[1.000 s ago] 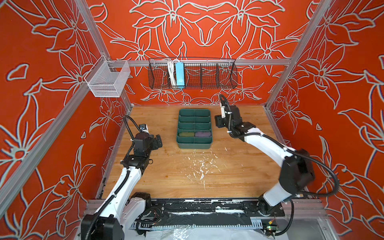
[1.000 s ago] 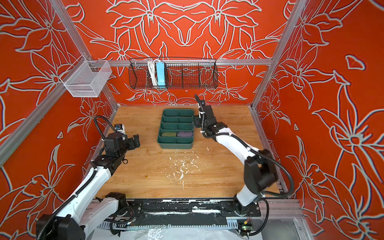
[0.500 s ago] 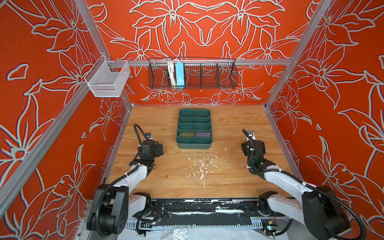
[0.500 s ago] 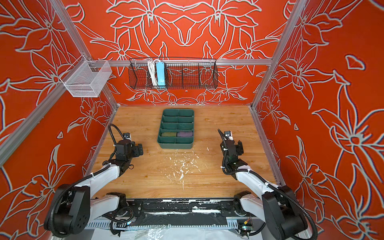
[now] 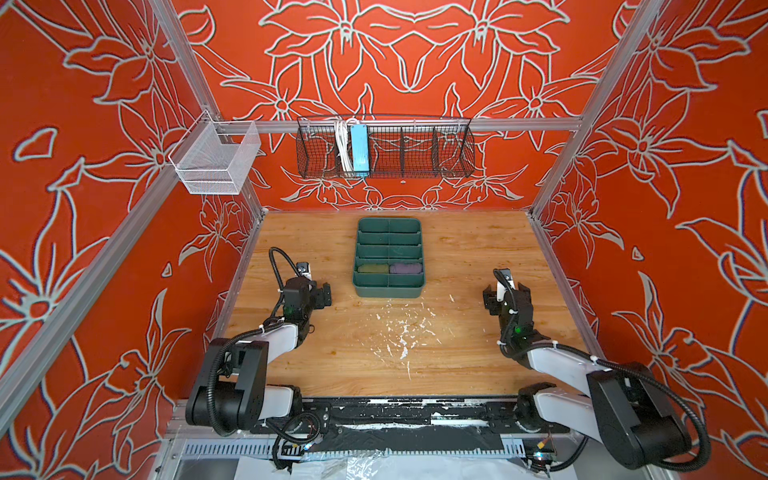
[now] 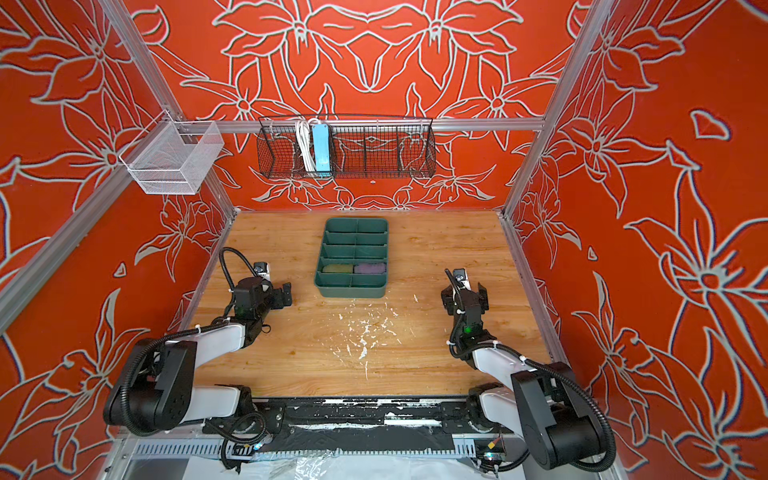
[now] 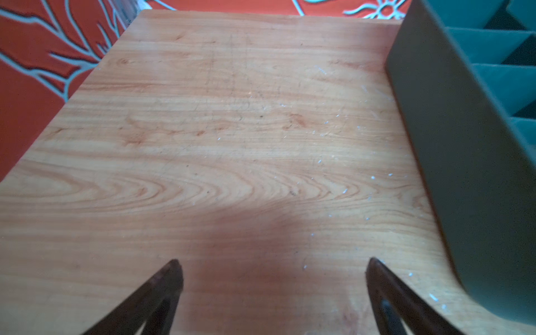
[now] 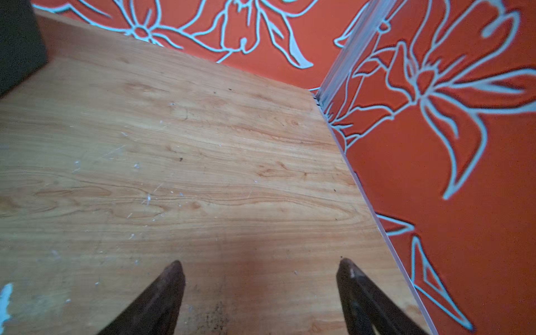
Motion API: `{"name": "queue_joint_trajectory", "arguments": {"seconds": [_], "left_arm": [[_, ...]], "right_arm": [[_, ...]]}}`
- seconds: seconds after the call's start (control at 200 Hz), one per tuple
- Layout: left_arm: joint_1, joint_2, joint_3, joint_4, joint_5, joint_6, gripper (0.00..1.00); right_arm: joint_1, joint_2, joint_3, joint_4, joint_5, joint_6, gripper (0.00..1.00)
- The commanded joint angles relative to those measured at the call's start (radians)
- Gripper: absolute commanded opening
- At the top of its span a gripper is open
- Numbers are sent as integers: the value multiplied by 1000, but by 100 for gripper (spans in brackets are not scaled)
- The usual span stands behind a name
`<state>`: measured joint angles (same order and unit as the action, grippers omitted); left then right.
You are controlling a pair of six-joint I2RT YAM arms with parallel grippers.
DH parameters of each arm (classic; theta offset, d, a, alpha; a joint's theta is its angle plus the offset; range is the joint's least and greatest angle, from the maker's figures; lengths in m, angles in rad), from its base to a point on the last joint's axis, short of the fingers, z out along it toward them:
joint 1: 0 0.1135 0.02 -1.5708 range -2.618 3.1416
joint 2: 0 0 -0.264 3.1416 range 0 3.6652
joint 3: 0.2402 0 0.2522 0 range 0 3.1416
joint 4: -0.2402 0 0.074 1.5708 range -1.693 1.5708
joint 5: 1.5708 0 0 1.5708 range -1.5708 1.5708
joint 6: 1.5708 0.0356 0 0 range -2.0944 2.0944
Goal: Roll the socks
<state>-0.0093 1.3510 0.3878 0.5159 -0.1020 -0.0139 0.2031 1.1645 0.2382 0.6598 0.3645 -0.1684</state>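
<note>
Purple and olive fabric is seen bundled in the dark green divided tray (image 5: pixel 388 292): the olive sock (image 5: pixel 372 269) is tucked in the left cell and the purple sock (image 5: pixel 406 268) in the right cell of the second row from the front. The left gripper (image 7: pixel 274 261) and right gripper (image 8: pixel 261 262) are held spread apart and empty above the wooden table (image 5: pixel 457 353), at either side of the tray.

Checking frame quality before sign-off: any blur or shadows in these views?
Both top views: sharp, evenly lit. Left wrist view: tray wall soft, left gripper casts a shadow on the table. Right wrist view: right gripper fingertips blurred, shadow beneath.
</note>
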Motion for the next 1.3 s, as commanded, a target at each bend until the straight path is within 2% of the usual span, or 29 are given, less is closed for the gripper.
{"name": "queue_joint_trajectory", "arguments": {"seconds": [0.0, 0.06, 0.11, 0.155, 0.275, 0.345, 0.41, 0.455, 0.47, 0.485, 0.535, 0.601, 0.671, 0.726, 0.786, 1.016, 1.296], "left_arm": [[6, 3, -9, 51, 27, 14, 97], [5, 4, -7, 47, 27, 14, 97], [5, 4, -7, 47, 28, 14, 97], [5, 4, -7, 48, 28, 14, 97], [5, 1, -10, 50, 28, 14, 97], [6, 1, -10, 51, 27, 14, 98], [6, 1, -10, 51, 28, 14, 97], [6, 2, -10, 49, 27, 14, 97], [7, 1, -10, 50, 28, 14, 97], [6, 1, -10, 49, 27, 14, 97], [6, 1, -10, 50, 28, 14, 97], [6, 1, -10, 50, 28, 14, 97], [7, 2, -10, 49, 27, 14, 98], [7, 2, -10, 50, 28, 14, 97], [6, 2, -11, 50, 28, 14, 97], [6, 5, -6, 46, 30, 14, 97], [47, 14, 7, 27, 108, 3, 97]], "right_arm": [[-24, -42, -40, 96, -233, 25, 85], [-27, -50, -52, 109, -275, 26, 84], [-33, -28, -49, 126, -242, 12, 84], [-61, 10, -41, 163, -198, 69, 85], [-111, 188, -25, 284, -332, 73, 86], [-113, 274, -23, 391, -356, 67, 86], [-124, 217, 40, 175, -346, 76, 86], [-138, 263, 44, 237, -358, 94, 88], [-139, 270, 47, 248, -349, 100, 95], [-140, 269, 53, 234, -338, 107, 97], [-144, 236, 78, 132, -331, 107, 98], [-154, 266, 78, 180, -326, 131, 98], [-161, 249, 104, 92, -304, 146, 98], [-163, 263, 93, 141, -306, 147, 98], [-163, 249, 101, 99, -305, 146, 98], [-163, 249, 95, 117, -304, 146, 98], [-163, 248, 94, 118, -305, 145, 98]]}}
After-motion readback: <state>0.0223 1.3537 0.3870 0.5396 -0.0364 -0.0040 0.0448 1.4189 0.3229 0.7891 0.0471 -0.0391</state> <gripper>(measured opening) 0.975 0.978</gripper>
